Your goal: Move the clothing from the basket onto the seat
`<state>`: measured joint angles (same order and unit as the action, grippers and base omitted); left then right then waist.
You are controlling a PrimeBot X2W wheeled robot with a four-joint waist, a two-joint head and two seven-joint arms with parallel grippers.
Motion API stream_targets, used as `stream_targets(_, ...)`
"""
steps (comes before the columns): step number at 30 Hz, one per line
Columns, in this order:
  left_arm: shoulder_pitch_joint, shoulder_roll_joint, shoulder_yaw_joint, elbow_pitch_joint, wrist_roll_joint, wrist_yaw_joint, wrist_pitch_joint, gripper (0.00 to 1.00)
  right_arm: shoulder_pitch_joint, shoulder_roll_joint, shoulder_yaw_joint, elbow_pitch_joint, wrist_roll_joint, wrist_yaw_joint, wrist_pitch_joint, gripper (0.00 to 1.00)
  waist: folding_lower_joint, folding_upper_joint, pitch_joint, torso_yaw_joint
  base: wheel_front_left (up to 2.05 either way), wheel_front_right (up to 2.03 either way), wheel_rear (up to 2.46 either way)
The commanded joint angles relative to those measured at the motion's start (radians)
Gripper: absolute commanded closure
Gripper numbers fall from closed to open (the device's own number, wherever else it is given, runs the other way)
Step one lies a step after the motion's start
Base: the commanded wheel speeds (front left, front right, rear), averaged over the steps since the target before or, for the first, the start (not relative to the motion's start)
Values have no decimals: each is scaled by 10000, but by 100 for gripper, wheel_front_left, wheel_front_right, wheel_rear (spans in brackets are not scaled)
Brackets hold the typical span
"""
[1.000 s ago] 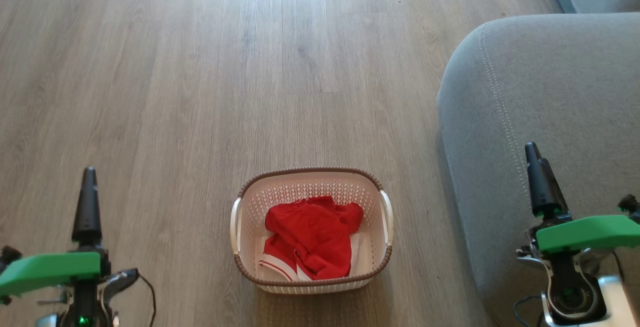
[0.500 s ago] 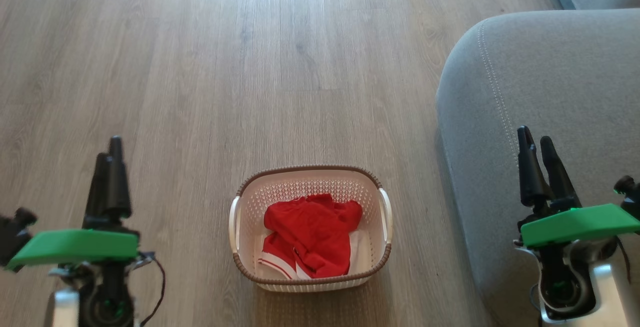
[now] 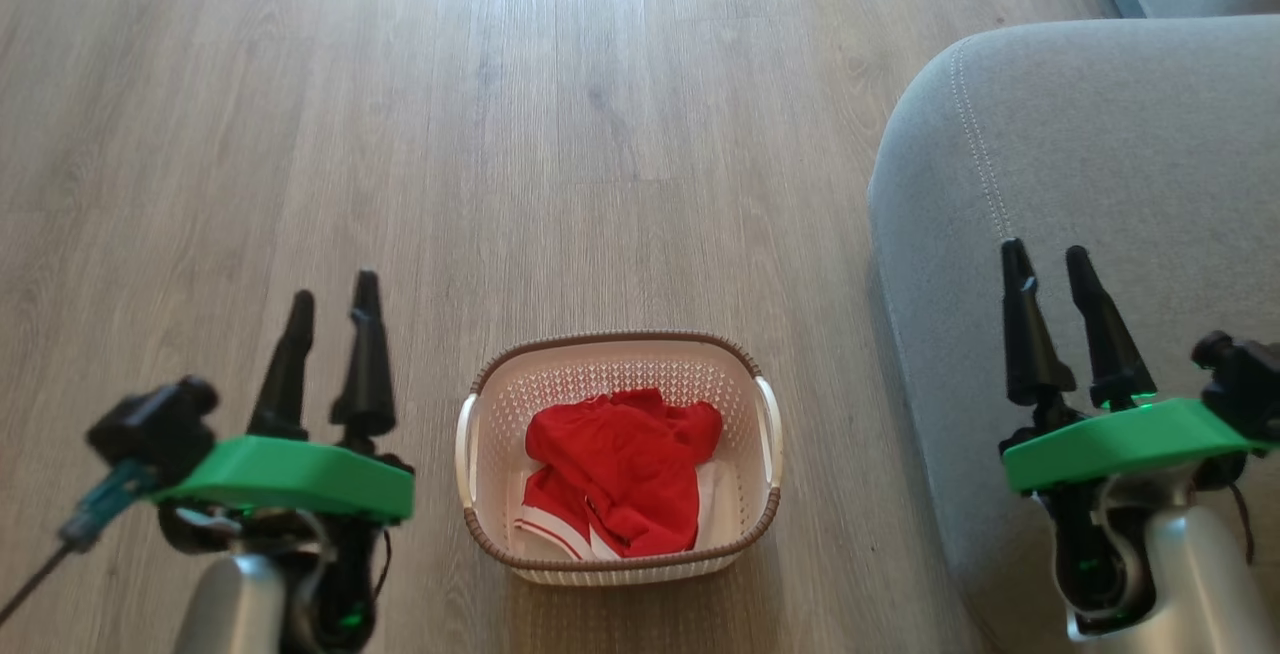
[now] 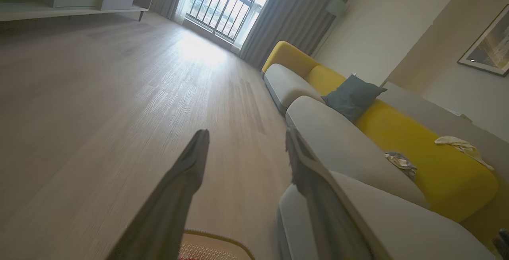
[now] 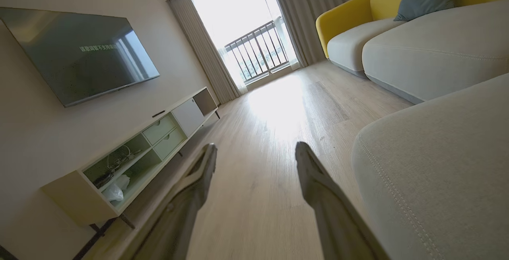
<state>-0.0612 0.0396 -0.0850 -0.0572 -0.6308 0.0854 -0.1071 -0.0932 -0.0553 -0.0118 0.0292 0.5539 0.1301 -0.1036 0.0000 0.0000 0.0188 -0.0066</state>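
The cream basket [image 3: 476, 454] with a brown rim stands on the wooden floor at the bottom centre of the head view. Inside it lies the red clothing [image 3: 620, 469] with white stripes, crumpled. The grey seat [image 3: 1100, 154] fills the right side, its rounded corner near the basket. My left gripper [image 3: 333, 294] is open, left of the basket and above the floor, holding nothing. My right gripper [image 3: 1045, 256] is open over the seat's front part, also empty. In the left wrist view the basket rim [image 4: 222, 240] peeks in at the bottom between the fingers [image 4: 187, 172].
Bare wooden floor [image 3: 500, 134] stretches ahead and to the left. The left wrist view shows more couch with yellow backrest [image 4: 417, 148], a blue cushion [image 4: 352, 97] and small cloths. A low TV cabinet [image 5: 131, 160] runs along the left wall.
Both grippers have turned so their two fingers now show apart. The left gripper moved right, toward the basket; the right one shifted left and up. The basket and clothing have stayed put.
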Motion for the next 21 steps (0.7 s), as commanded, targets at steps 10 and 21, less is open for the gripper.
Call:
stream_targets(10, -508, 930, -1427, -246, 1898, 1550, -392, 0, -480, 35, 496, -147, -1378, 5, -418, 0, 0, 0, -57, -18, 0, 0, 0)
stream_targets(21, -760, 1408, -2596, 108, 2637, 3226, -714, 0, -545, 39, 863, 534, -2071, 5, -743, 0, 0, 0, -22, -19, 0, 0, 0)
